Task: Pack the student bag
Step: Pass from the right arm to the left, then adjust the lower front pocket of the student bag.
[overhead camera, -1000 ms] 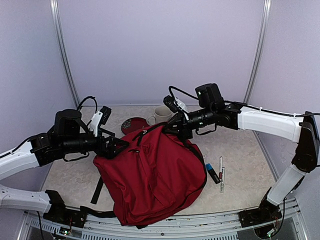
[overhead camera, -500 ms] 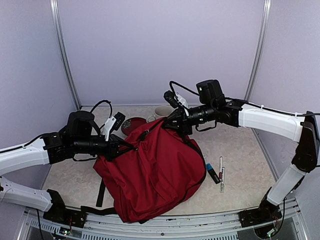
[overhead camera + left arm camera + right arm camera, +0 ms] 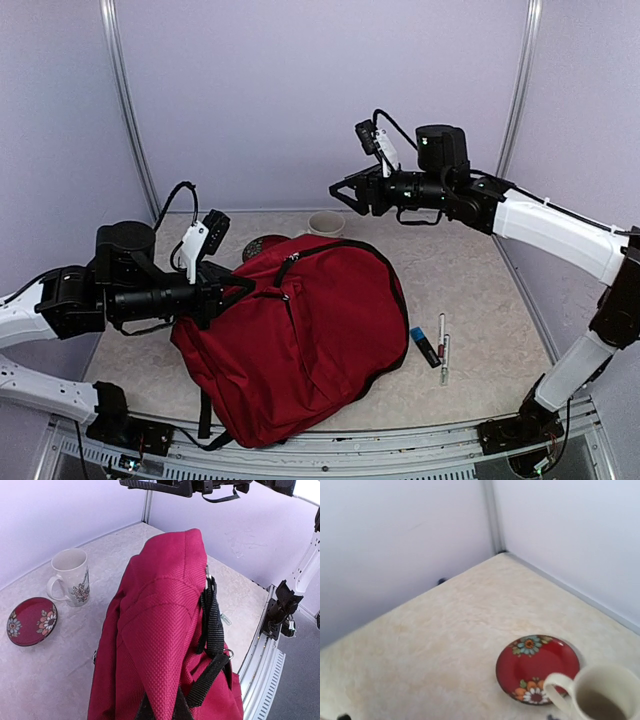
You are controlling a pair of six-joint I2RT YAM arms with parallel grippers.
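left claw (image 3: 238, 289) pinched tight on the bag (image 3: 310, 340) at its 9 o'clock edge; right claw (image 3: 341, 193) spread wide, holding nothing, up over 12 o'clock, near the mug (image 3: 326, 222)

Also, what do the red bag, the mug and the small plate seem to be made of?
The student bag: matte woven fabric, probably a synthetic canvas; the coarse weave shows. The mug: likely glazed ceramic, off-white and smooth, with a floral print. The small plate: likely glazed ceramic too, red with painted flowers.
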